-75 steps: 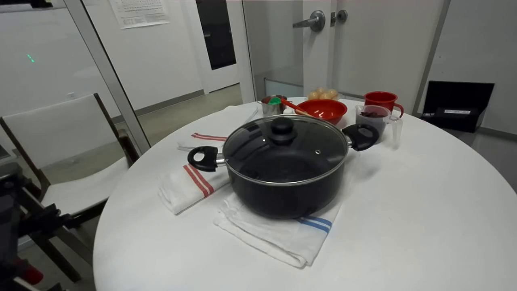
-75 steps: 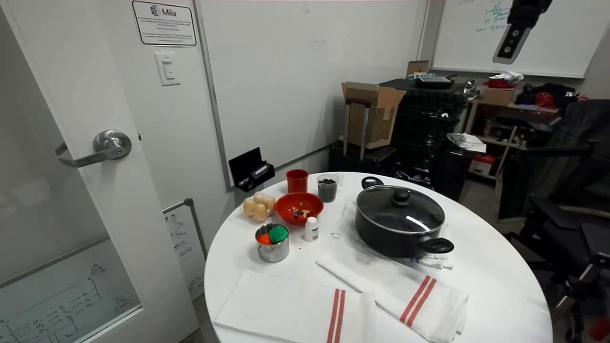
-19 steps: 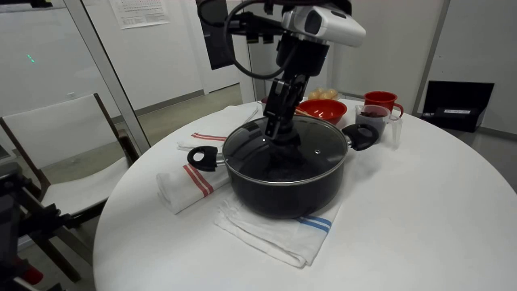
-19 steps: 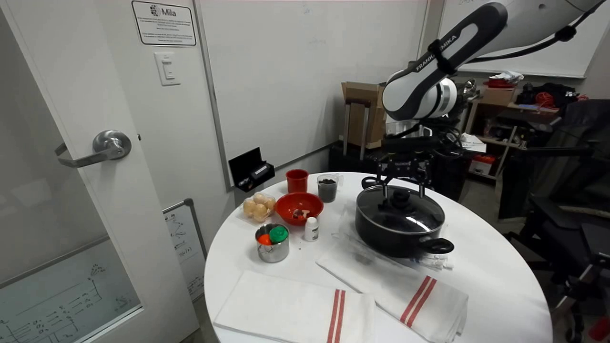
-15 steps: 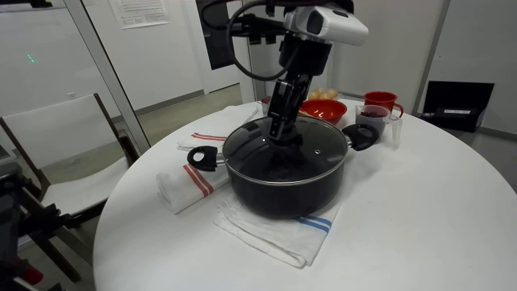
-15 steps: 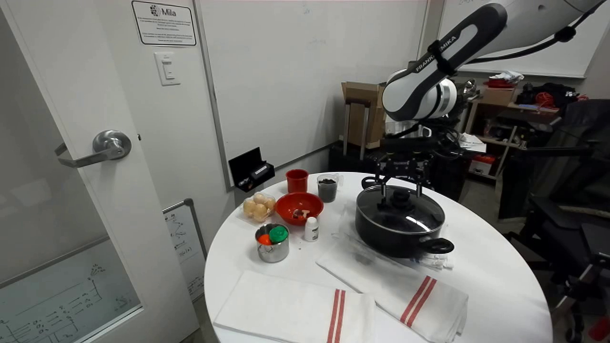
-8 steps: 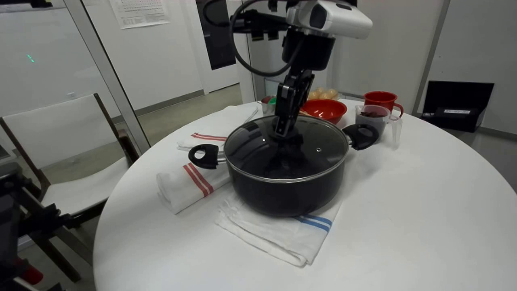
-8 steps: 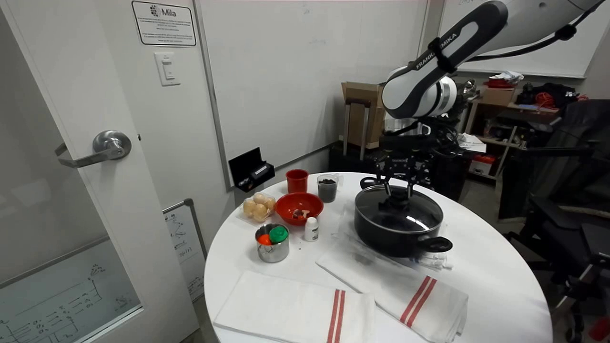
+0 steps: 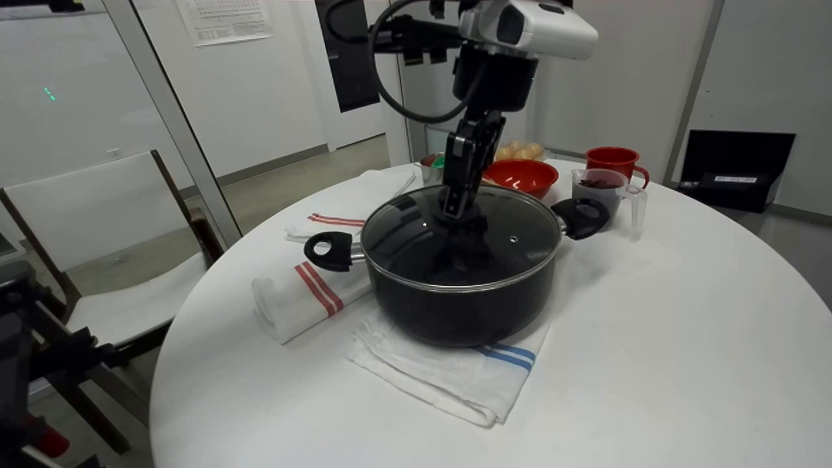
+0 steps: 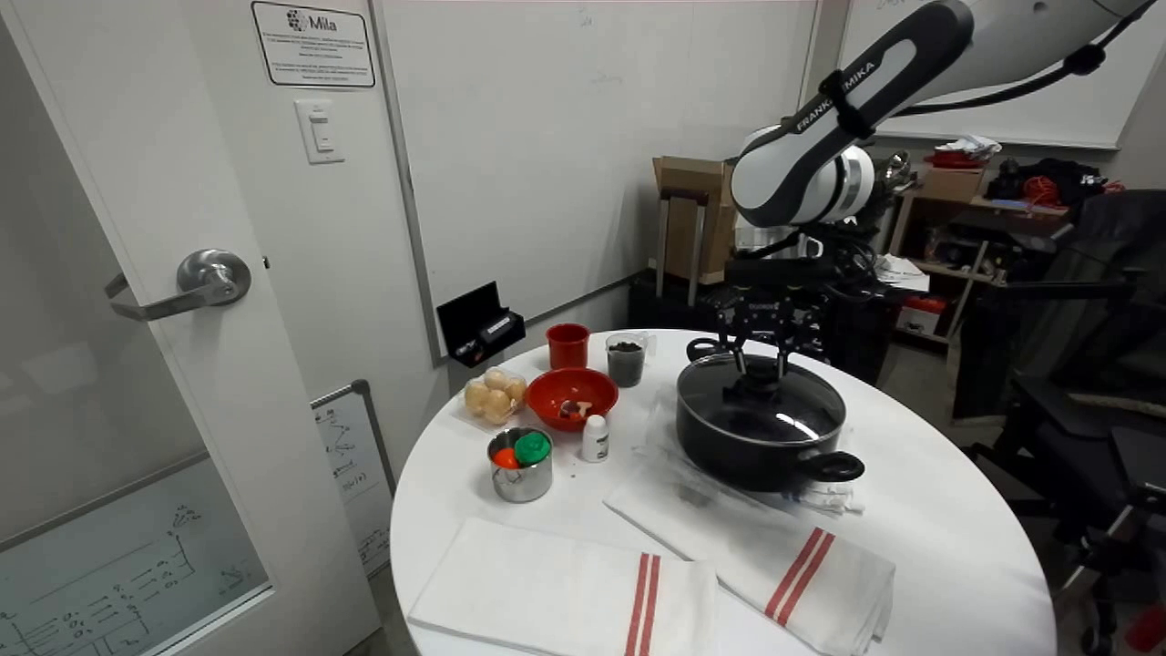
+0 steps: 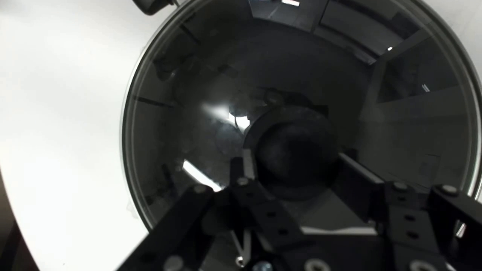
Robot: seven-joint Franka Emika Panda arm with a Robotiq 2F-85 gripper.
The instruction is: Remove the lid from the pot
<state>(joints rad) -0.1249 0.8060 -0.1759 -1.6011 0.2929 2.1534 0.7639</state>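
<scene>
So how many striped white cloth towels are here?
3: the blue-striped towel, partly under the round black pot; the left red-striped towel and right red-striped towel, foreground of an exterior view. Others may hide.

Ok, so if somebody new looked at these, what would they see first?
Probably the big black pot, near the middle of an exterior view, with a see-through lid on top. Next, the robot arm above it, its jaws closed on the lid's black knob. Left of the pot in an exterior view, a bright red bowl and a red mug pop out too.
</scene>
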